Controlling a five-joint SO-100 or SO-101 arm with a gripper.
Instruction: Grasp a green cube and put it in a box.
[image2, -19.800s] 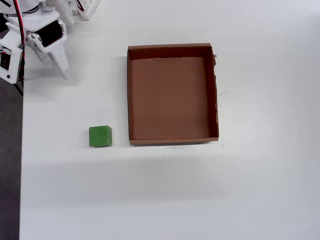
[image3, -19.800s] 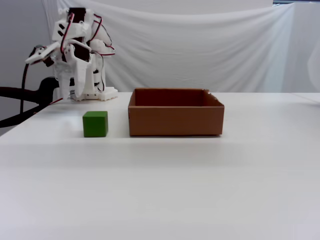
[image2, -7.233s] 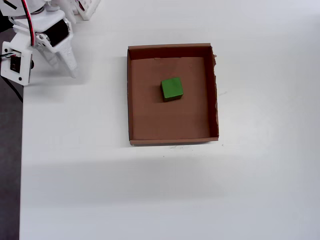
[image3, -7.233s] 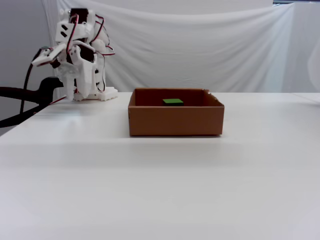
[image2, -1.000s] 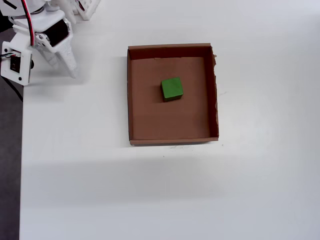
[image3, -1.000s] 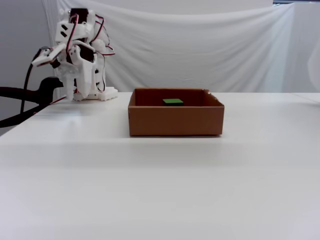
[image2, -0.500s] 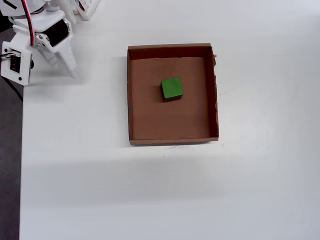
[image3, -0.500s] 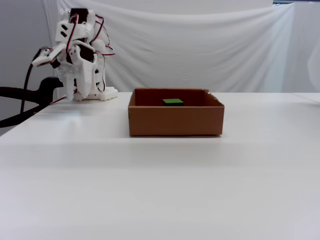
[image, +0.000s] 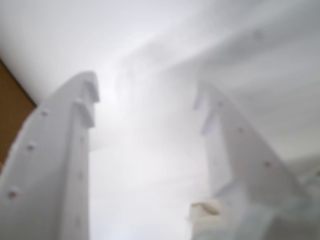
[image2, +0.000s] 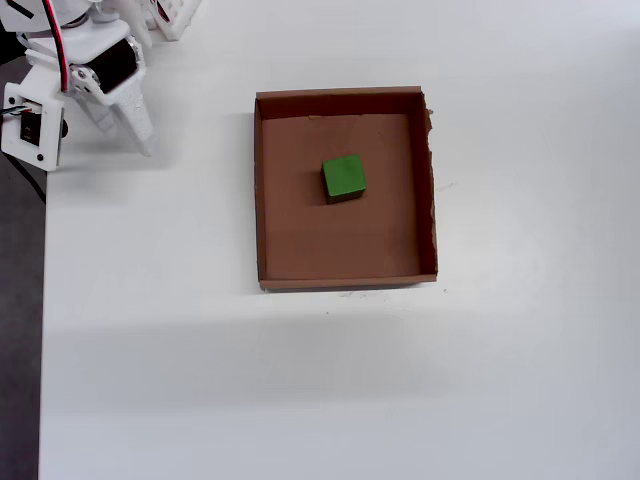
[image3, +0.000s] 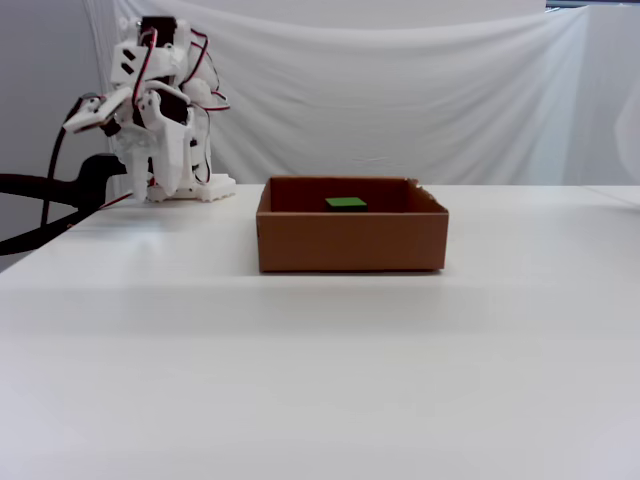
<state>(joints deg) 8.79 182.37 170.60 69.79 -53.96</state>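
Pincer: the white pincer (image: 145, 105) has its two fingers (image: 60, 165) spread apart with nothing between them; the wrist view, badly blurred, shows only pale tabletop through the gap. In the overhead view the pincer (image2: 125, 125) sits folded back near the arm's base at the upper left corner, tips pointing down toward the tabletop (image2: 300, 380).

Green cube: the green cube (image2: 344, 177) rests on the floor of the box, a little above the middle as the overhead view shows it, clear of all four walls. In the fixed view only the top face of the green cube (image3: 346, 204) peeks over the near wall.

Box: the brown cardboard box (image2: 258, 200) stands flat on the tabletop, well apart from the arm; its right-hand wall looks slightly ragged along the edge. In the fixed view the box (image3: 350, 245) is upright and square to the camera.

Key relation: from the pincer, the green cube lies well off to the right and slightly lower in the overhead view, with the box's left wall between them. The cube's top is square, so it offers no long axis to favour.

Stage, as a judgement: the cube is in the box and the pincer is empty and away from it, so the task looks complete; nothing more seems called for than the arm resting where it is.

Risk, as a judgement: slight; nothing near the arm looks liable to be knocked.
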